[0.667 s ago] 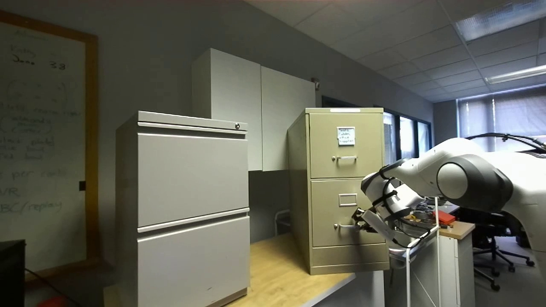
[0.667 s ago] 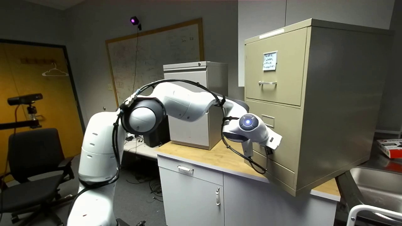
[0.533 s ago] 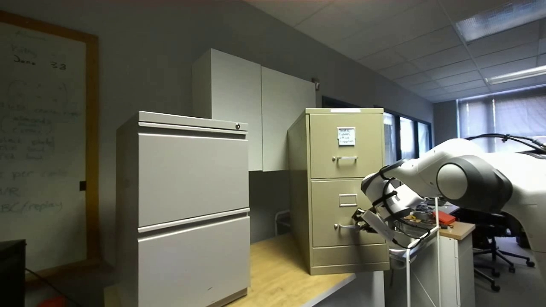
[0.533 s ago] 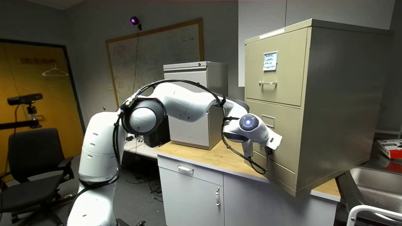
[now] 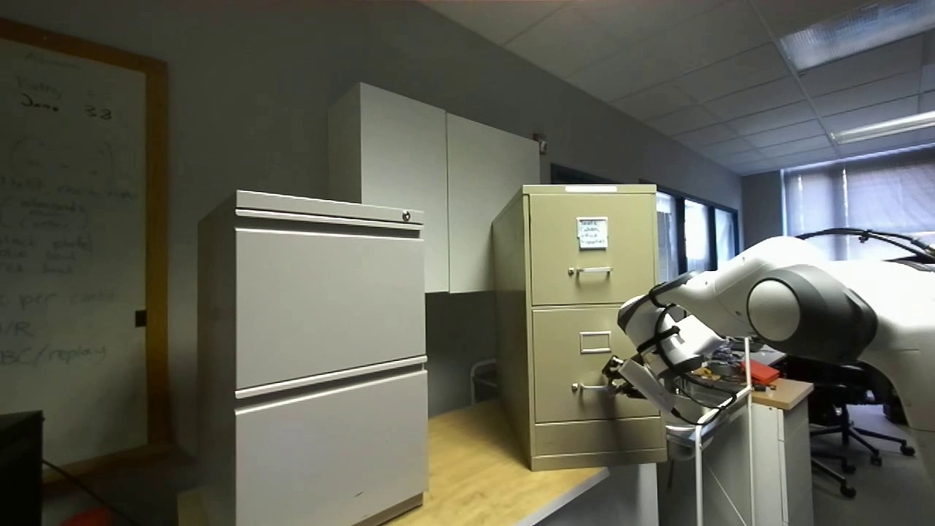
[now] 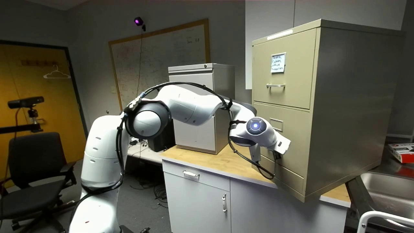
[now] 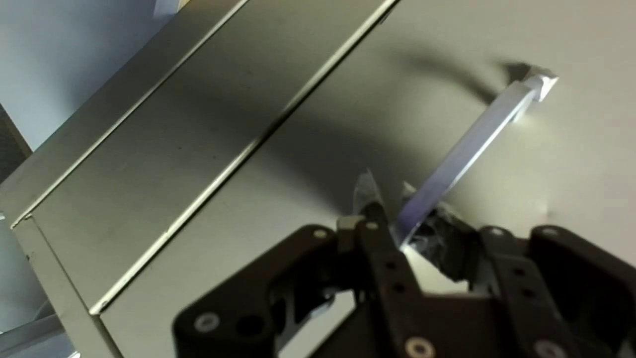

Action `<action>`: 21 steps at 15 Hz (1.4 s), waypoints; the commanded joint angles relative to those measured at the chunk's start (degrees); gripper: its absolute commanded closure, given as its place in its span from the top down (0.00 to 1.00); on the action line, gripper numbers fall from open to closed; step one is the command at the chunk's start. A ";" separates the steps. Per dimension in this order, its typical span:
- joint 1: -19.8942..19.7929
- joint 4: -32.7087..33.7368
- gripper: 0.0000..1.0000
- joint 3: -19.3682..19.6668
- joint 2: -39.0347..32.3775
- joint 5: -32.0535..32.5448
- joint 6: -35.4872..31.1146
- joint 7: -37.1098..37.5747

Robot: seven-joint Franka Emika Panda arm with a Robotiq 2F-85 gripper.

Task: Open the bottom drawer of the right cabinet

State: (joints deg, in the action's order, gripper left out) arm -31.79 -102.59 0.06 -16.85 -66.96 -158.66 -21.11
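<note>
No visible mvmt vs. earlier: jaws clenched on handle (image 7: 463, 155) of closed btm drawer (image 5: 564, 367), R cab. (image 6: 336, 106), contents hidden.

Arm (image 6: 186, 104) before tan cabinet (image 6: 330, 106); bottom drawer (image 6: 298, 140) (partly hidden) closed.

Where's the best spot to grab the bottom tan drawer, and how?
Its handle, probably around the middle. Come straight from the front and pinch it above and below, because the slim bar runs level and stands out from the bottom drawer.
</note>
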 commanded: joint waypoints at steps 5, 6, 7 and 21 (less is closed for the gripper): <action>0.42 -11.46 0.04 2.42 8.57 6.73 4.75 -0.12; 0.54 -11.48 0.04 2.62 8.02 6.95 5.85 -0.84; 1.53 -11.41 0.04 3.87 8.01 9.16 7.49 0.69; 5.85 -27.90 0.04 7.84 20.63 1.21 13.64 -4.44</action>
State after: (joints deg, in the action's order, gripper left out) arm -31.12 -119.64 3.67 -2.22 -64.73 -150.05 -22.02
